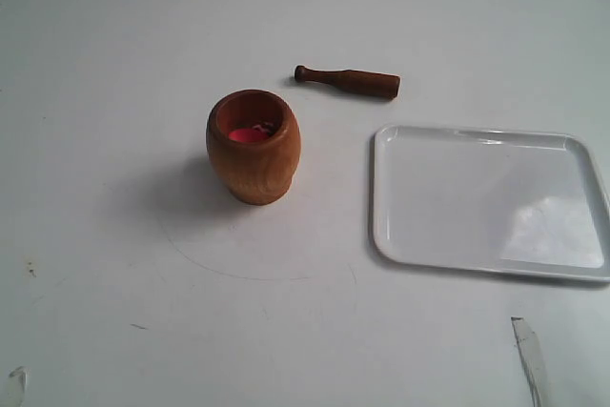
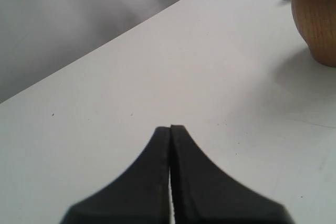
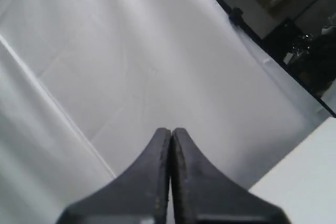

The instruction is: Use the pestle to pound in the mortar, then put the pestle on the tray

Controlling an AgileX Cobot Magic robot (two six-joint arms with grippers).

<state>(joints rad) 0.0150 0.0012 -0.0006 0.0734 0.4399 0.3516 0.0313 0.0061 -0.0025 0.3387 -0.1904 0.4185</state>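
The orange-brown wooden mortar (image 1: 253, 146) stands upright mid-table, with something pink-red inside it. Behind it and to the right lies the dark brown pestle (image 1: 347, 81), flat on the table with its knob end toward the mortar. The white tray (image 1: 400, 226) sits empty at the right. Neither gripper shows in the exterior view. My left gripper (image 2: 170, 128) is shut with nothing in it, well above bare table, with the mortar (image 2: 316, 14) ahead at the view's edge. My right gripper (image 3: 171, 130) is shut on nothing too, pointing past the table at a pale wall.
A white table (image 1: 114, 235) carries everything. A pale strip (image 1: 530, 355) lies near the front right edge. A faint arc is marked on the tabletop in front of the mortar. In the right wrist view a table corner (image 3: 310, 182) shows, with dark clutter beyond.
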